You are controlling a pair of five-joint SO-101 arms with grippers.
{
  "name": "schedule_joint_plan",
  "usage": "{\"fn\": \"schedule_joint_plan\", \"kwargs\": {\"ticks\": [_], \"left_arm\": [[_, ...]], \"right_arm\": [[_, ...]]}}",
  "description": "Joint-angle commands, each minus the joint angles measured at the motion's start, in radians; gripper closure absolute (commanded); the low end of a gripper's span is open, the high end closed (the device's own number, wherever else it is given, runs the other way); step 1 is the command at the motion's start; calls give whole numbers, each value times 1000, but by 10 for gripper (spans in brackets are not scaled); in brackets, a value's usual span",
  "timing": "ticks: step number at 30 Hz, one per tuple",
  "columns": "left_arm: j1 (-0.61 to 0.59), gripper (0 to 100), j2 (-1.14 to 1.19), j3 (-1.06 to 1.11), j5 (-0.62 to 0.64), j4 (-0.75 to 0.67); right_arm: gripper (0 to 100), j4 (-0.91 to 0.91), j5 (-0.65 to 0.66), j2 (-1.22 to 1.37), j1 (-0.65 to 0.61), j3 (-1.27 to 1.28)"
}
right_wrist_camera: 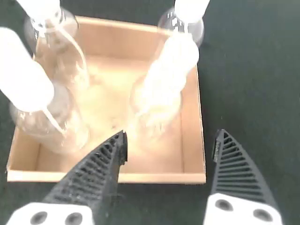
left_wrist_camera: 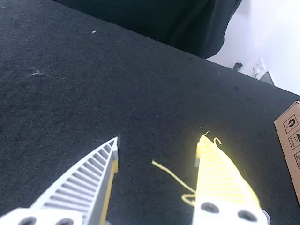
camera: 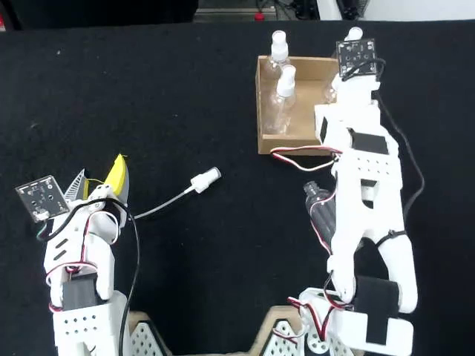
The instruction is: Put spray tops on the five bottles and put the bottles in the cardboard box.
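Right, so the cardboard box [camera: 269,141] is found in the upper middle-right of the high view, on the black table [camera: 163,96]. Four capped bottles [right_wrist_camera: 157,101] with white spray heads are seen standing upright at it in the right wrist view. Three are clearly inside. The fourth is at the far rim, and it can't really be told whether that one is inside or just behind the box. The right gripper [right_wrist_camera: 171,136] is held above the near edge of the box, its black fingers spread wide apart with nothing between them. The uncapped bottle [camera: 318,202] is laid on its side on the table at centre-right of the high view, below the box and half tucked under the right arm. The loose spray top [camera: 205,180] is left lying near the middle of the frame, well apart from that bottle. Its thin tube [camera: 159,208] is trailed off to the lower left. The left gripper [camera: 102,165] is parked at the lower left, close to the tube's end. Its white and yellow fingers [left_wrist_camera: 89,187] are splayed open over bare table, nothing pinched.
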Motion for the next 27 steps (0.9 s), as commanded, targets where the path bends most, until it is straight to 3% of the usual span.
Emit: {"fn": "schedule_joint_plan", "kwargs": {"ticks": [1,9,27], "left_arm": [[12,744,5,22,-9,-2],[10,744,5,22,-9,-2],[13,744,5,22,-69,0]], "right_arm": [[727,-69,-11,47,-9,-7],[727,-71,-112,170,-9,-88],[727,-150,-115,180,-40,-119]]}}
